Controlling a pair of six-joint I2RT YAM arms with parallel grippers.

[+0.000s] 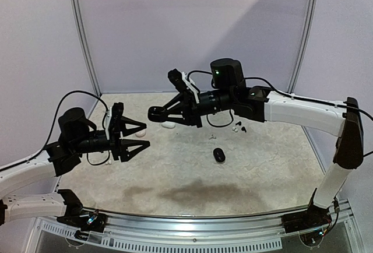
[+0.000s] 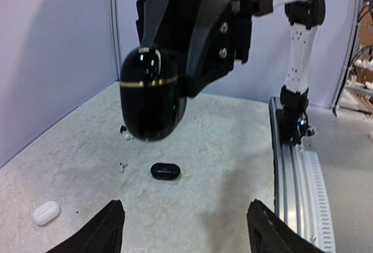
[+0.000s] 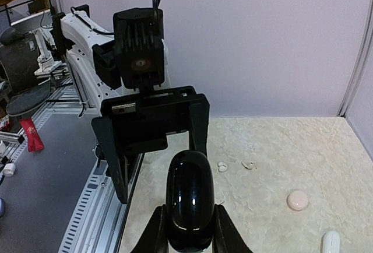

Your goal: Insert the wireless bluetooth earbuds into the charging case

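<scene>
From the top: in the middle of the frame, right gripper (image 1: 158,113) pinching a shiny black case (image 1: 152,113), up off the table (image 1: 274,165). Just left of it, left gripper (image 1: 143,135) spread wide, holding nothing, pointing at that case. Right under the held case, a white case (image 1: 169,125) flat on the table. Right of the middle, tiny earbuds (image 1: 238,127), black and white, lying loose. A little lower, a small black case (image 1: 219,155).

From the left wrist: two fingertips (image 2: 111,229) along the bottom edge, far apart. In the upper middle, the shiny black case with a gold line round it, gripped from the right. Under it on the table, the earbuds and the small black case. At lower left, the white case.

From the right wrist: at the bottom middle, the shiny black case squeezed between two fingers. Behind it, the left gripper, spread. To the right, two white earbuds on the table, then a round white thing (image 3: 298,200).
</scene>
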